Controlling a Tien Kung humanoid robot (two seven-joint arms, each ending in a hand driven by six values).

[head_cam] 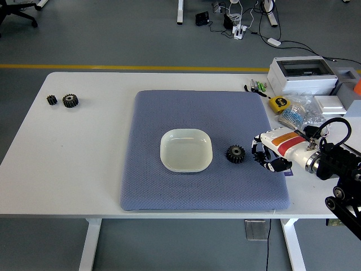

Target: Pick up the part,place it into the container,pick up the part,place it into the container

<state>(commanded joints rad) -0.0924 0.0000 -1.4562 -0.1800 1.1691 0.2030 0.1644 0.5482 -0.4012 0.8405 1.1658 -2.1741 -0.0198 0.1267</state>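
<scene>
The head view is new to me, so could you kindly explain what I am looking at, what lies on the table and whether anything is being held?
This picture is taken from a camera high on a humanoid robot, looking down over its white table. The black arm entering from the right ends in the right robot hand, white with an orange stripe and five fingers. It is close to a black gear on the blue mat, with its fingers curled, and holds another black gear. Left of that gear sits an empty white dish, the container. Two smaller gears lie at the far left of the table. A white box, a yellow tape measure and other odds and ends sit at the far right. The left arm is out of view.
</scene>
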